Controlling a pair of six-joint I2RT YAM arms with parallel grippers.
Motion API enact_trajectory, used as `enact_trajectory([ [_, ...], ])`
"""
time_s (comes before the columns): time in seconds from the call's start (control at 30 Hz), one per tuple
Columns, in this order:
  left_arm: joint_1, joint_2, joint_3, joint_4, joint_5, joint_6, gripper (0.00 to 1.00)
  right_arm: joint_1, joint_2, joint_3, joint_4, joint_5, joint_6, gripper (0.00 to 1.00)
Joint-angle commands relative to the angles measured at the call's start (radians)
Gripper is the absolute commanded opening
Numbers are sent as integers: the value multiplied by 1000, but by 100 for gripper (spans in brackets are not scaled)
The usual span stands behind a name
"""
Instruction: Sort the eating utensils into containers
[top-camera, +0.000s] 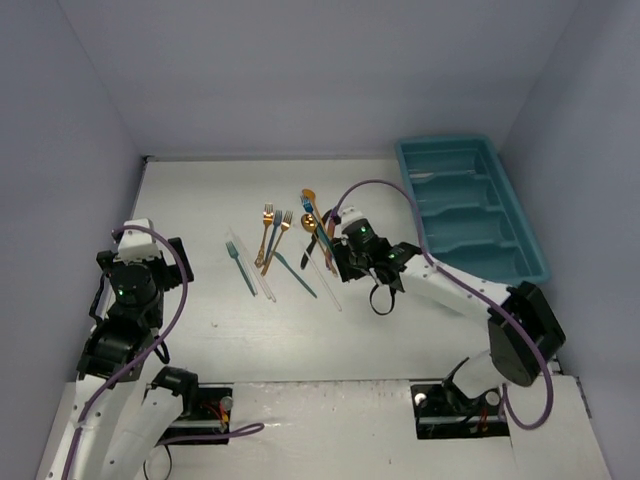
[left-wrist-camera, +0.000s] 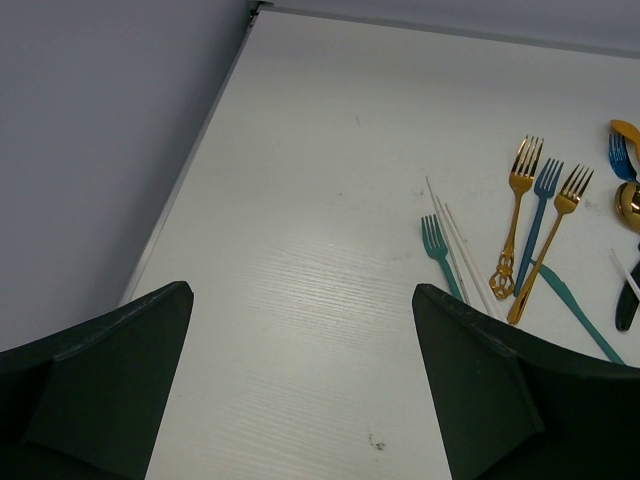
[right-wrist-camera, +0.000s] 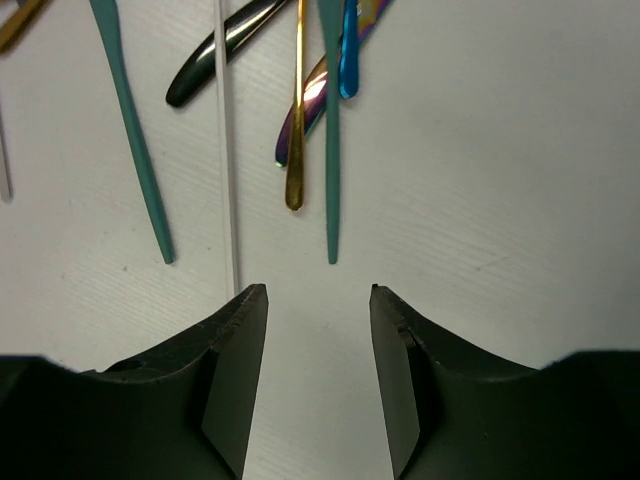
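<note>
The eating utensils lie in a loose group mid-table: a teal fork (top-camera: 240, 266), two gold forks (top-camera: 265, 235) with a blue fork (top-camera: 276, 234) between them, a teal knife (top-camera: 296, 276) and thin clear-white pieces (top-camera: 263, 272). The teal-blue tray (top-camera: 525, 250) stands at the far right. My right gripper (top-camera: 338, 256) is open and empty, low over the group's right side. In the right wrist view its fingertips (right-wrist-camera: 315, 295) sit just short of a teal handle (right-wrist-camera: 331, 150), a gold handle (right-wrist-camera: 297, 120), a purple-iridescent handle (right-wrist-camera: 303, 112) and a black handle (right-wrist-camera: 222, 48). My left gripper (left-wrist-camera: 300, 300) is open and empty.
Grey walls close in the table at left, back and right. The tray's far compartment holds something thin and pale (top-camera: 428, 179). The left arm (top-camera: 130, 285) is raised at the table's left, well away from the utensils. A purple cable (top-camera: 385, 190) loops over the right arm.
</note>
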Motion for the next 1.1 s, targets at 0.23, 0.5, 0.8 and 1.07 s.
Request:
enact_trajectory([
  [0.23, 1, 17, 9, 42, 10, -3, 90, 87, 239, 145, 15, -44, -54, 33],
  [0.5, -1, 11, 9, 43, 14, -2, 90, 100, 331, 203, 15, -28, -46, 32],
  [0.8, -2, 7, 9, 39, 11, -2, 90, 100, 419, 258, 14, -26, -50, 28],
  [1.07, -2, 6, 9, 39, 8, -2, 90, 97, 463, 304, 15, -19, -59, 14],
])
